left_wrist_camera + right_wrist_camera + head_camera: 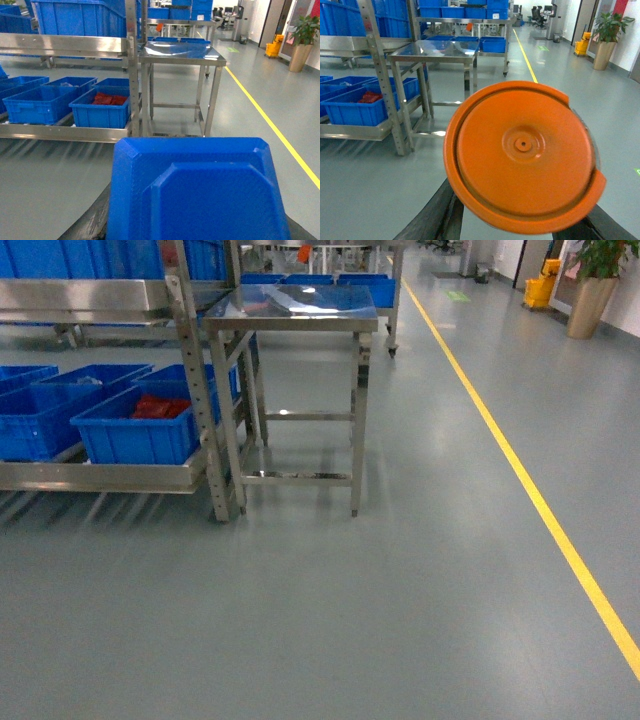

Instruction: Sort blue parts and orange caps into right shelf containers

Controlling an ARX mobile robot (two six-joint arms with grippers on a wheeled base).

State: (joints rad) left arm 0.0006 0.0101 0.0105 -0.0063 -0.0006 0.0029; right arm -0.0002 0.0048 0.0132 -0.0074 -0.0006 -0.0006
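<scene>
A blue part [200, 190], a flat moulded piece with chamfered corners, fills the lower left wrist view; my left gripper [197, 235] is shut on it, with one dark finger [92, 222] showing at its left. My right gripper [520, 227] is shut on a round orange cap [522, 152], which sits between two dark fingers [432, 215]. Neither gripper shows in the head view. Blue containers [135, 435] stand on the low shelf at left; the nearest one holds red-orange pieces [160, 407]. These containers also appear in the left wrist view [100, 114] and the right wrist view [355, 109].
A steel rack [200, 380] carries the crates, with more blue crates [90, 258] on its upper level. A steel table [290, 310] stands beside it. A yellow floor line [530, 490] runs along the right. A potted plant [590, 290] and a yellow mop bucket [540, 285] stand far right.
</scene>
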